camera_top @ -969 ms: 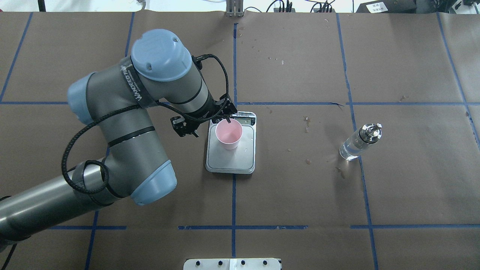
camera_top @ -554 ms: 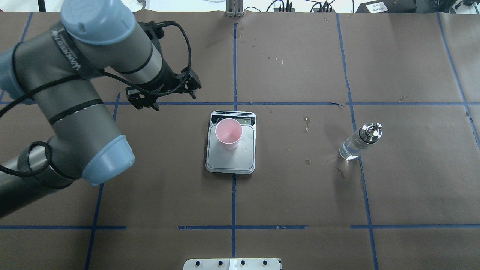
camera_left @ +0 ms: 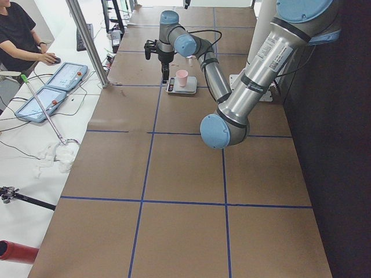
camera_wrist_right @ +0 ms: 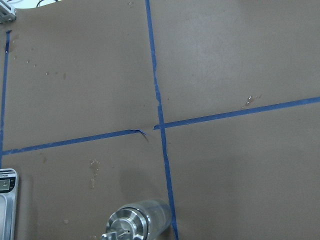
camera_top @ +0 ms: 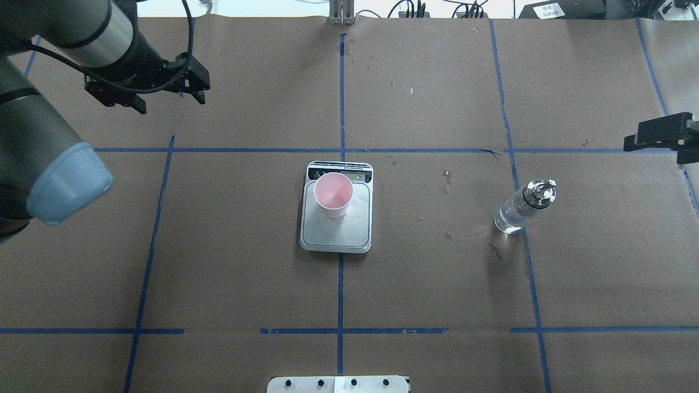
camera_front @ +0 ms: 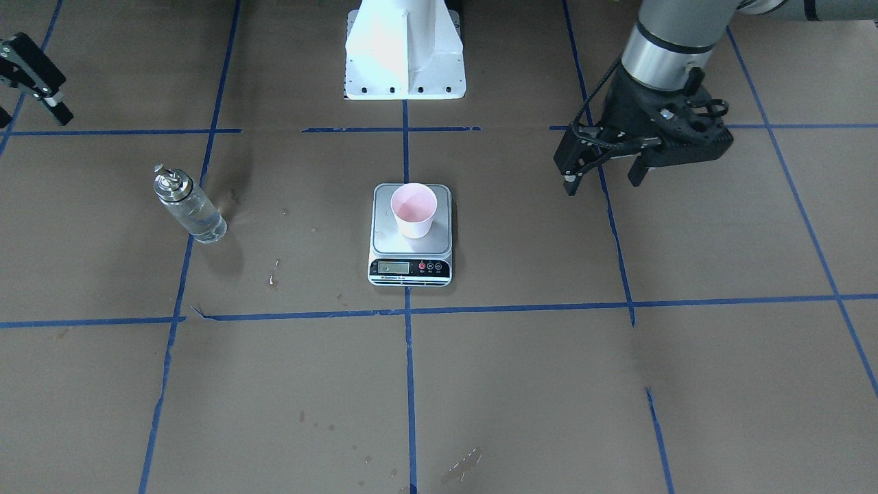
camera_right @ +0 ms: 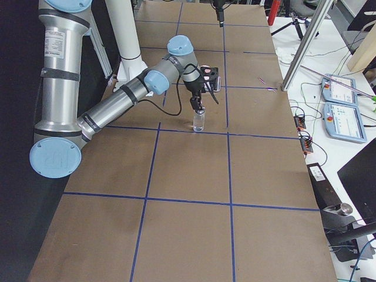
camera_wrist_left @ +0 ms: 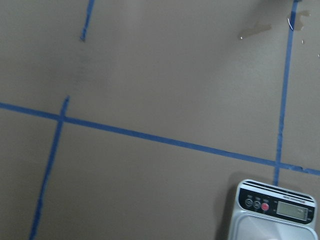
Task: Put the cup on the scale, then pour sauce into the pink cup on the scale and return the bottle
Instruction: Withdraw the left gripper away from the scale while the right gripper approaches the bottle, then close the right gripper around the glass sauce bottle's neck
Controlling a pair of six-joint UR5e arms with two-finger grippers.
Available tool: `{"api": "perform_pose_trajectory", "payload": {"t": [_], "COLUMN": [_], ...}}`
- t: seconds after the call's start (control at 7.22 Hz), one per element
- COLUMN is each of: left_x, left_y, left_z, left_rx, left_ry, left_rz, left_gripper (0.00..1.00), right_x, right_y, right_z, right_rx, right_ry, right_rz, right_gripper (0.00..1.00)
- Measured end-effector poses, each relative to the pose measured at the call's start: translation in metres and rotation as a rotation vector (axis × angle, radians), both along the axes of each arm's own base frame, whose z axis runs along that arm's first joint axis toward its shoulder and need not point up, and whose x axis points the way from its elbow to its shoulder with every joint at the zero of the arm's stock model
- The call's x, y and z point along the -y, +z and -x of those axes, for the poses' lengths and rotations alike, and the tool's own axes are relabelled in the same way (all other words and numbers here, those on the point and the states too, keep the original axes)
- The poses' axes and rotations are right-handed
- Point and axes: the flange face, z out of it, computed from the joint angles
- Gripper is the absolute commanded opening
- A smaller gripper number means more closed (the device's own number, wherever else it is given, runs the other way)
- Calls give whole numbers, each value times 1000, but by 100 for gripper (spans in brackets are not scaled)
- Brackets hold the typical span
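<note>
Cup point(camera_top: 333, 195) stands on the scale point(camera_top: 336, 234); left gripper point(camera_top: 170, 103), jaws apart and empty, has withdrawn farther from the scale; right gripper point(camera_top: 661, 139) has appeared well off the scale's other side, jaws apart

Matt brown paper on table point(camera_top: 437, 284); brushed-steel scale point(camera_top: 336, 234); clear glass bottle point(camera_top: 512, 215), shiny metal collar point(camera_top: 538, 192); matt paper cup point(camera_top: 333, 195)

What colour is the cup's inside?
Pale pink; the cup shows it best in the overhead view.
</note>
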Motion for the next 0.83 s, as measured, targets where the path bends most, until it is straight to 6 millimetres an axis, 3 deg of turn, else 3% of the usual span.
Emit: {"api": "perform_pose_trajectory", "payload": {"t": [0.14,0.42,0.69,0.83], "left_x": [7,13,14,11], "left_y": [9,16,20,30], "left_z": [17,32,35,38], "left_rx": [19,33,39,52], "left_ry": [8,13,16,34], "left_rz": [-18,-36,-39,-49], "left_gripper": [100,100,100,100], "right_x": [-17,-58,-90,-98], "right_y": [-5,-15,-5,9], "right_z": [33,93,147,169], "right_rx": [-26,-72,-149,-192], "right_ry": [40,78,134,166], "right_rz": [-29,-103,-202,-247], "right_gripper": [100,100,100,100]}}
